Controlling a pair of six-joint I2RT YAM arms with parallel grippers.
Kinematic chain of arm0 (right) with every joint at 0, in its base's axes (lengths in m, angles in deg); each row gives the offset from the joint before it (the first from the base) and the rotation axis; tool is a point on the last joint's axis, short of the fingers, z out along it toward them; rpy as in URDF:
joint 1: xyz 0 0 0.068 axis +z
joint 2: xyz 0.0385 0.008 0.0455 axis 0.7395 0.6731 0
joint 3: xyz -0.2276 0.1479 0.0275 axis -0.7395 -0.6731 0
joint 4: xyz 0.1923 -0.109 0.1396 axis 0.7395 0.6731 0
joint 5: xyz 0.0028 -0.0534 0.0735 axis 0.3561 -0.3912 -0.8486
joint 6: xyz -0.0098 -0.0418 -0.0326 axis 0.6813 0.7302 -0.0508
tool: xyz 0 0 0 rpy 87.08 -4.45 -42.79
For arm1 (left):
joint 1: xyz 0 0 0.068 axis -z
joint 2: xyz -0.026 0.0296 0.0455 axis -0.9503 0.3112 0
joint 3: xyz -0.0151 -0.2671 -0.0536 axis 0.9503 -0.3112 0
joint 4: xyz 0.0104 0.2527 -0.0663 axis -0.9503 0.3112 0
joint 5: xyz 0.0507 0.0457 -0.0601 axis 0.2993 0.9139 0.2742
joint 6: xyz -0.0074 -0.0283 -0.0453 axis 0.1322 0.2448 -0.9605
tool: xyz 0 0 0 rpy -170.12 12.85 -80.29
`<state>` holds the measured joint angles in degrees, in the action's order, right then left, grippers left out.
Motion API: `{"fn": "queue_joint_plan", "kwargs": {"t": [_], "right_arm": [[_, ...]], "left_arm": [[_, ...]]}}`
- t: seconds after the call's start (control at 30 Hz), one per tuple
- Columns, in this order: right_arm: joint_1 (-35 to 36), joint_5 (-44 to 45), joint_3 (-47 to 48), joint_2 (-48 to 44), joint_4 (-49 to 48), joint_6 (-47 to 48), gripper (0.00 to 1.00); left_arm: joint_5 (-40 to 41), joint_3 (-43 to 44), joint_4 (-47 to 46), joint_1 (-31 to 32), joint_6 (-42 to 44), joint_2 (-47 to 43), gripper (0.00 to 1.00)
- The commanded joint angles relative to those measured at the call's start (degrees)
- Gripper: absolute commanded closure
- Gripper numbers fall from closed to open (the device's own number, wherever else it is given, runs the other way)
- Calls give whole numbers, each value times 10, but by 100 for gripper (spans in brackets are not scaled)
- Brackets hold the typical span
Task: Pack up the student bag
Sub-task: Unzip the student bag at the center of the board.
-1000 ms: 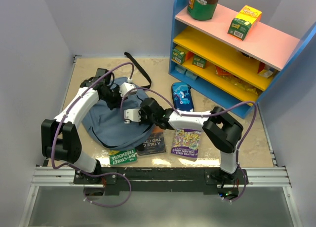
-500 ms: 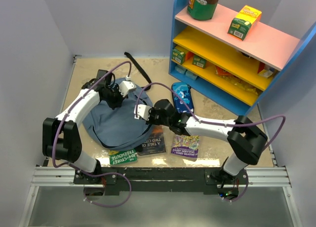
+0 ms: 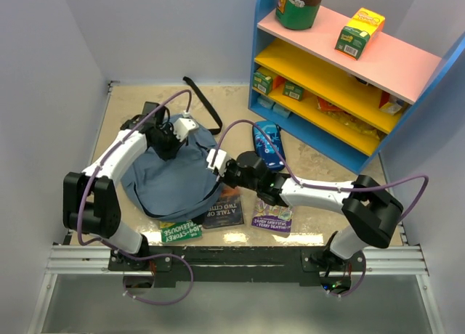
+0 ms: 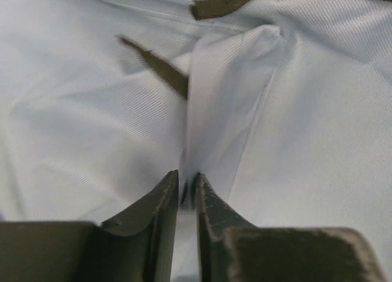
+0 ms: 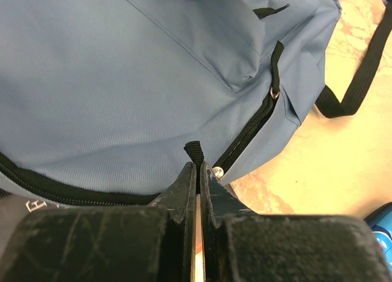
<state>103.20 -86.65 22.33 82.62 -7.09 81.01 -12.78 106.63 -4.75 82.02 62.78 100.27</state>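
The slate-blue student bag lies flat at the left of the table. My left gripper is slightly open and opening at a fold of the bag's fabric near its middle. My right gripper is shut on the black zipper pull tab at the bag's right side, where the black zipper runs. Three books lie by the bag's near edge: a green one, a dark one and a purple one. A dark-blue pencil case lies right of the bag.
A blue shelf unit with boxes and packets stands at the back right. A black strap trails behind the bag. Grey walls close in on the left and back.
My right gripper has moved up, lifting the zipper tab at the bag's right side. My left gripper has barely moved and is starting to open.
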Motion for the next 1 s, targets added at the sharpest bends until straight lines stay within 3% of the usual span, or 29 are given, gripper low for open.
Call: {"fn": "queue_joint_plan", "kwargs": {"t": [0.0, 0.03, 0.1, 0.2, 0.23, 0.4, 0.43, 0.5, 0.63, 0.83, 0.97], "right_arm": [[3, 20, 5, -3, -49, -35, 100], [3, 32, 6, 0, -55, -38, 100], [3, 36, 6, 1, -61, -43, 100], [2, 38, 2, -1, -77, -53, 100], [2, 40, 1, -2, -78, -54, 100], [2, 36, -1, -7, -84, -62, 100], [2, 35, -3, -10, -87, -62, 100], [2, 32, -5, -16, -90, -66, 100], [2, 29, -11, -24, -95, -71, 100], [2, 22, -14, -29, -103, -82, 100], [2, 22, -20, -37, -107, -87, 100]], "left_arm": [[37, 68, 62, -5, 34, -7, 74], [38, 88, 71, -5, 46, -18, 61], [25, 112, 95, -5, 53, -24, 48], [-33, 150, 117, -5, 71, -30, 16], [-53, 156, 119, -3, 80, -27, 0], [-230, 137, 118, 8, 184, 20, 0], [-258, 119, 119, 9, 257, 22, 0], [-313, 94, 93, 10, 319, 22, 0], [-336, 90, 55, 22, 380, 50, 0], [-373, 185, 124, 22, 438, 153, 0], [-391, 194, 156, 33, 491, 181, 0]]}}
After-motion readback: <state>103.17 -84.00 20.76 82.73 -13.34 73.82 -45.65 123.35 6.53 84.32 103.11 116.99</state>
